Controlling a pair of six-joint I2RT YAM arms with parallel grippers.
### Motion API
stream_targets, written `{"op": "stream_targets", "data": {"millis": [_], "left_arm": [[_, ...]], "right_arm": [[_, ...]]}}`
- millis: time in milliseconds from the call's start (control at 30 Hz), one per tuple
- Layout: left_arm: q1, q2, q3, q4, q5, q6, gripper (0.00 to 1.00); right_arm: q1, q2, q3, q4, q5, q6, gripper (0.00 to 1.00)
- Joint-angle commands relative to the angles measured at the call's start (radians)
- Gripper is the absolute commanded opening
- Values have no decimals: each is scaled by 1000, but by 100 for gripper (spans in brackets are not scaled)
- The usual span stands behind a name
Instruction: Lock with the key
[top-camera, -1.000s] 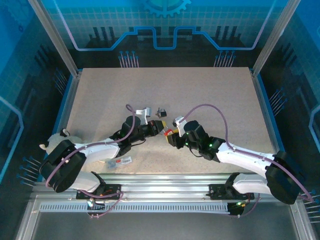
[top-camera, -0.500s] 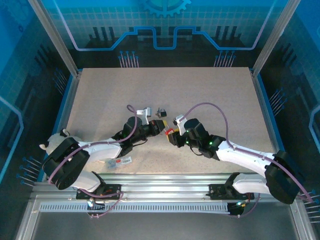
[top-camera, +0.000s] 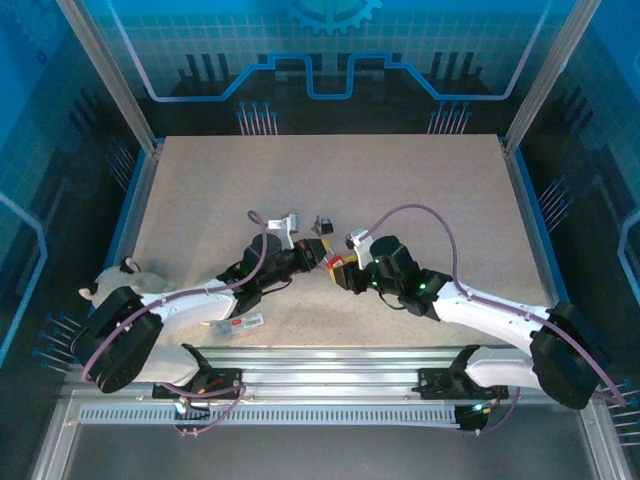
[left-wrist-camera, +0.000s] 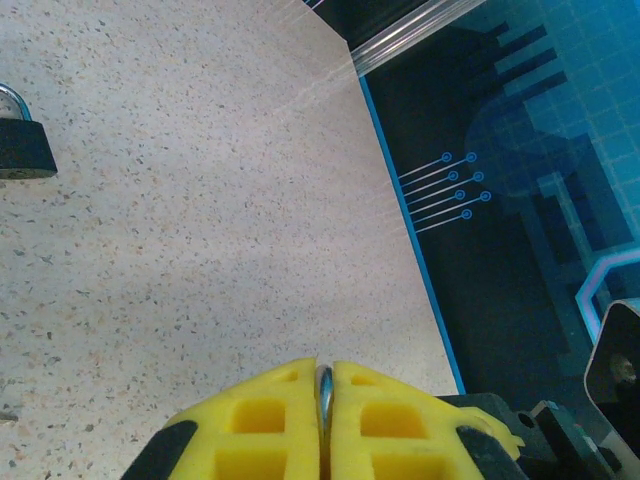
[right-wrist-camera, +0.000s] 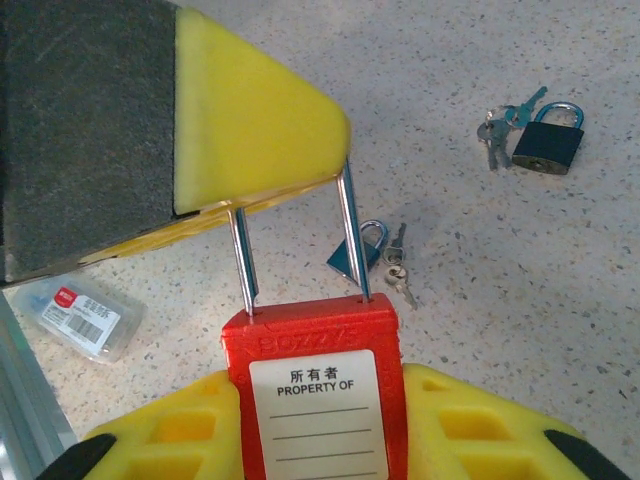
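**A:** The right hand (right-wrist-camera: 318, 428) is pinching the red padlock (right-wrist-camera: 315, 380) by its smooth plastic body, holding it well above the speckled worktop (top-camera: 420, 190), near the middle.

**B:** The left hand (left-wrist-camera: 323, 405) is pressing its yellow pads together on the thin steel shackle (right-wrist-camera: 346, 235), probably bracing it. Loose keys (right-wrist-camera: 400, 275) are lying beside a small blue padlock (right-wrist-camera: 347, 262).

Bright, even light pours down from above onto the table (top-camera: 420, 190), and shadows stay short and soft. A blue glow tints the walls (top-camera: 330, 60), and the overhead frame's corners go dim. Focus is sharp there. In the right wrist view, the red padlock (right-wrist-camera: 315, 400) label reads crisp. In the left wrist view, pale glare streaks the rail (left-wrist-camera: 420, 25) at upper right.
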Motion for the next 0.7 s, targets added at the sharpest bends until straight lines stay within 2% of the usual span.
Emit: {"op": "stream_targets", "data": {"millis": [0,267,400,533,600,667], "left_arm": [[-64,-7,-22,-116,106,21,0],[-63,7,3,-138,125,18,1],[-63,5,5,-143,123,20,15],[-64,-1,7,-155,118,27,17],[-63,-6,10,-165,113,32,23],[-61,-14,14,-178,108,38,25]], "right_arm": [[-50,-53,29,280,66,99,0],[-49,-78,16,267,68,93,0],[-47,-86,9,271,67,93,0],[-47,-90,10,268,67,84,0],[-48,-92,10,266,66,82,0],[-47,-93,9,266,67,80,0]]}}
